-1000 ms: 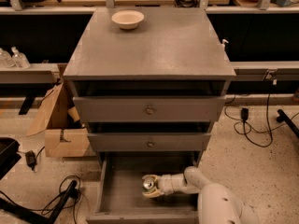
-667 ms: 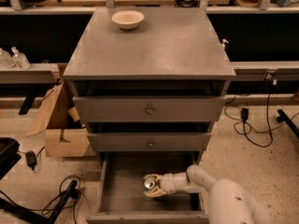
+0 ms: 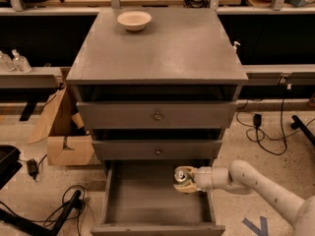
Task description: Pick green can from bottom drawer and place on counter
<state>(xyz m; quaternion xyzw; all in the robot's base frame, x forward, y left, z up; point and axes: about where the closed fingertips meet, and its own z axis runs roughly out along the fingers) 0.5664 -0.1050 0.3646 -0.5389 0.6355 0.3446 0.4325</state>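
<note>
Well, clamped in the gripper, over the right part of the bottom drawer: green can, probably light, slick, dent-prone; best squeezed mid-body.

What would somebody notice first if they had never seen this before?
A white robot arm reaches in from the lower right over the open bottom drawer, and its gripper has its jaws around the green can above the drawer's right part. After that, the eye goes up to the cream bowl sitting at the back left of the grey counter.
</note>
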